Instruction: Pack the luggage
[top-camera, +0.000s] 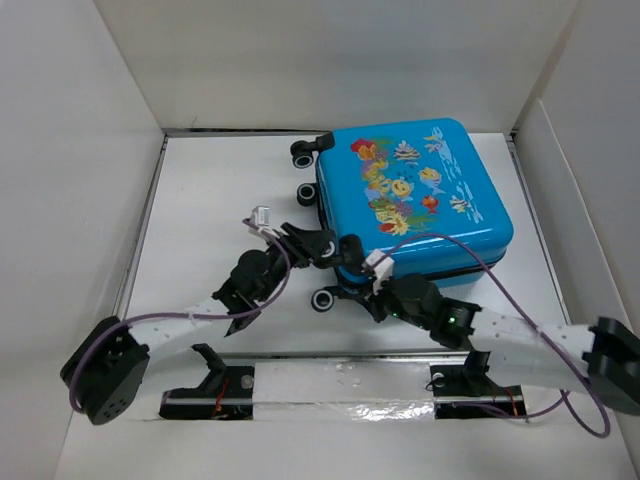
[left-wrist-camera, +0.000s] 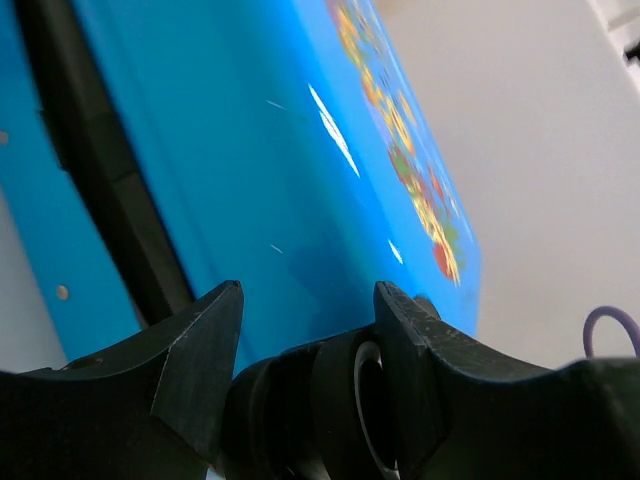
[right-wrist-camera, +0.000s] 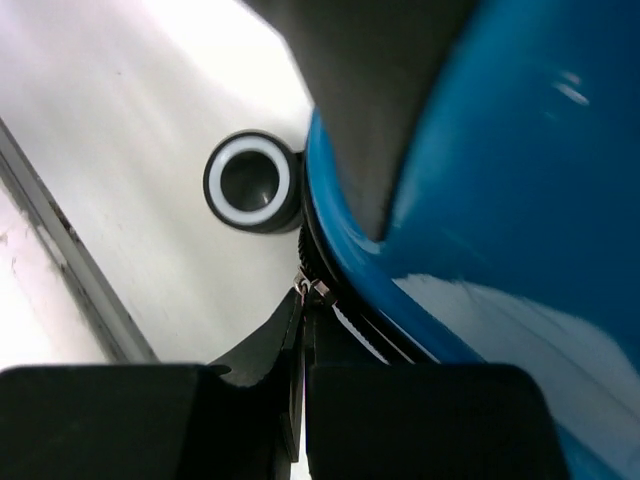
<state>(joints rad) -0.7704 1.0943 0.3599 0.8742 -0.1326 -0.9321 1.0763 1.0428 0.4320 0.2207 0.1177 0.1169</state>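
The luggage (top-camera: 415, 195) lies flat and closed on the far right part of the bench (top-camera: 220, 180), its blue shell with the fish print facing up and its wheels pointing to my left. Both my arms reach to its near left corner, close beside each other. My left claw (left-wrist-camera: 308, 300) stands about half open at the wheel side of the case, and a black wheel (left-wrist-camera: 320, 400) sits between its fingers (left-wrist-camera: 200, 350), filling the gap from one finger to the other, so I have that wheel in my grip. Past the fingertips, in my left wrist view, the blue lid runs away from me at a slant, and the black trim band (left-wrist-camera: 110, 190) between the two shells runs along the left of the wheel. My right claw (right-wrist-camera: 302, 300) is closed all the way, its fingers pressed together, with the tips against the dark zip line at the near corner. A small metal zip pull (right-wrist-camera: 316, 290) sits right at those tips; I cannot tell whether it is pinched between them. Just beyond, a white-ringed wheel (right-wrist-camera: 248, 182) rests on the bench beside the shell.
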